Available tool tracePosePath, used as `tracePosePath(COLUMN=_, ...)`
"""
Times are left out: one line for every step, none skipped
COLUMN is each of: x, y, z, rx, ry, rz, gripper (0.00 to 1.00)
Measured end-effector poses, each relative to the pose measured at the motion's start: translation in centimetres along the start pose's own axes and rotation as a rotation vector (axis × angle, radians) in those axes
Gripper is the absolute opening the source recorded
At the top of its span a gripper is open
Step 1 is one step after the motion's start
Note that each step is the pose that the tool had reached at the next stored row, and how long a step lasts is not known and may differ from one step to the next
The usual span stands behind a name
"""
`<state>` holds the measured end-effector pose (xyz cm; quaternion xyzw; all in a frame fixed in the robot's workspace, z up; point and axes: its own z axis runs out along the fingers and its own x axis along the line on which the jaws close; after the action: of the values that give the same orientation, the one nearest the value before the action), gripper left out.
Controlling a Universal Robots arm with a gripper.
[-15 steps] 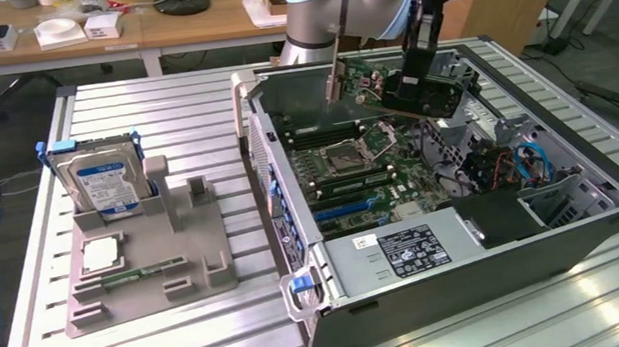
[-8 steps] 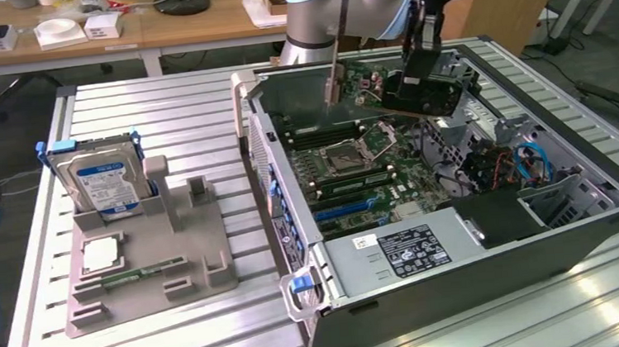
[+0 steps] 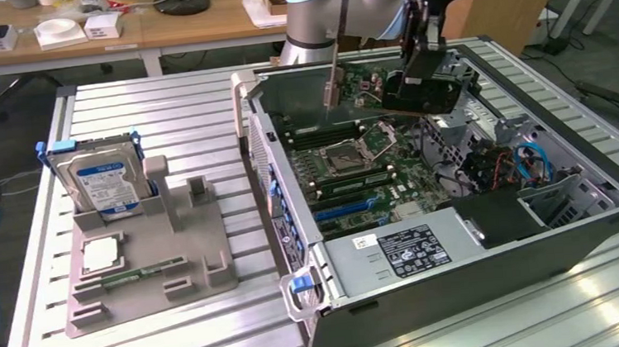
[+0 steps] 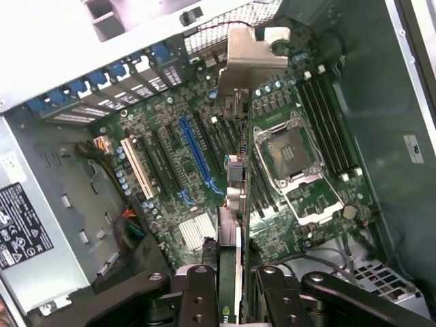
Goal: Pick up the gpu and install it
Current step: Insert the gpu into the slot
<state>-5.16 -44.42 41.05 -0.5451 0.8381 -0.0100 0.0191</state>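
- Green card edge is seen clamped between the fingers [image 4: 197,293]: the gpu [image 4: 236,204] is gripped firmly by the gripper [image 4: 235,283] and carried on edge.
- The card is held in the air over the open computer case [image 3: 579,227], with the motherboard [image 4: 170,177] beneath the gripper; nothing is seated yet.
- Its silver bracket [image 4: 253,51] is carried at the end far from the fingers, close to the rear wall [image 3: 280,89] of the case.
- The blue slot [image 4: 197,153] is seen below and off to one side of the held card, at an angle to it. Lowered like this, the contacts could be pressed onto the board rather than into the slot.
- The bracket could be snagged on the rear wall, and the card twisted in the grip.
- The open processor socket [image 4: 293,160] lies bare below, to the other side. Its pins could be damaged by a slipped card.
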Motion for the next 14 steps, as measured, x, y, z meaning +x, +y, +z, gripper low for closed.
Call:
tracePosePath(x=0.01, y=0.00, z=0.00, rx=-0.0002, ry=-0.0004, rz=-0.010, gripper=0.27)
tracePosePath(x=0.01, y=0.00, z=0.00, rx=-0.0004, ry=-0.0008, rz=-0.021, gripper=0.27)
tracePosePath(x=0.01, y=-0.01, z=0.00, rx=-0.0006, ry=-0.0012, rz=-0.030, gripper=0.27)
tracePosePath(x=0.02, y=-0.01, z=0.00, rx=-0.0008, ry=-0.0015, rz=-0.039, gripper=0.27)
tracePosePath(x=0.03, y=-0.01, z=0.01, rx=-0.0011, ry=-0.0020, rz=-0.049, gripper=0.27)
tracePosePath(x=0.03, y=-0.01, z=0.01, rx=-0.0013, ry=-0.0024, rz=-0.060, gripper=0.27)
tracePosePath(x=0.04, y=-0.01, z=0.01, rx=-0.0015, ry=-0.0027, rz=-0.071, gripper=0.27)
tracePosePath(x=0.05, y=0.00, z=0.01, rx=-0.0018, ry=-0.0032, rz=-0.084, gripper=0.27)
tracePosePath(x=0.05, y=0.00, z=0.03, rx=-0.0021, ry=-0.0038, rz=-0.098, gripper=0.27)
tracePosePath(x=0.05, y=0.00, z=0.03, rx=-0.0024, ry=-0.0042, rz=-0.112, gripper=0.27)
tracePosePath(x=0.05, y=0.00, z=0.04, rx=-0.0027, ry=-0.0047, rz=-0.126, gripper=0.27)
tracePosePath(x=0.05, y=0.01, z=0.06, rx=-0.0030, ry=-0.0053, rz=-0.141, gripper=0.27)
tracePosePath(x=0.06, y=0.01, z=0.07, rx=-0.0033, ry=-0.0057, rz=-0.156, gripper=0.27)
tracePosePath(x=0.06, y=0.01, z=0.09, rx=-0.0036, ry=-0.0063, rz=-0.170, gripper=0.27)
